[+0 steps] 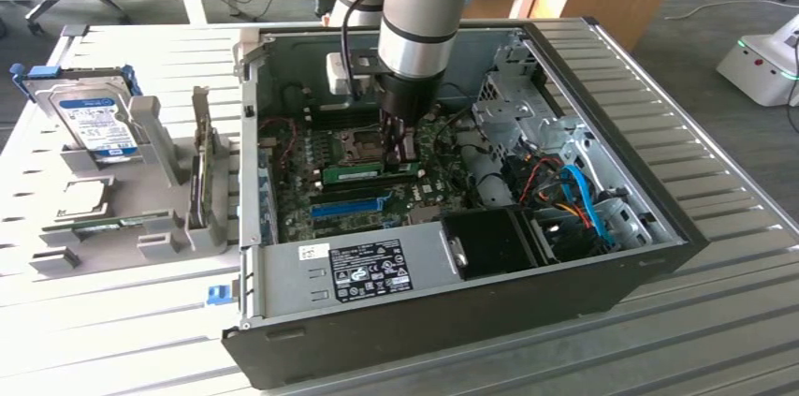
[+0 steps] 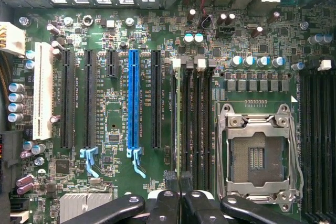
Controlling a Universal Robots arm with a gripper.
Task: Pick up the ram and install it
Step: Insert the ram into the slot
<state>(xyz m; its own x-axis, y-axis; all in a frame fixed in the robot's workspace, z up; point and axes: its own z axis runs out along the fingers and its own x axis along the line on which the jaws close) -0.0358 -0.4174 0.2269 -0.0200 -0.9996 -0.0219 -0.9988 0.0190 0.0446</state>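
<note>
Seating looks to be the step, so keep the black two-finger pincer (image 2: pixel 179 181) square and press straight down, evenly, no rocking. Its fingers are pinched almost together on the top edge of the thin green circuit-board ram (image 1: pixel 370 171), standing on edge just beside the square silver CPU socket (image 2: pixel 260 153) — the long bright-blue plastic slot (image 2: pixel 133 98) lies beyond, away from that socket

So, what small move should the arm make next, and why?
Probably press gently straight down. The pincer is shut on the long thin green circuit-board ram stick, held edge-on along the row of black memory slots beside the metal processor socket; it looks aligned, but I cannot tell that it is fully seated.
</note>
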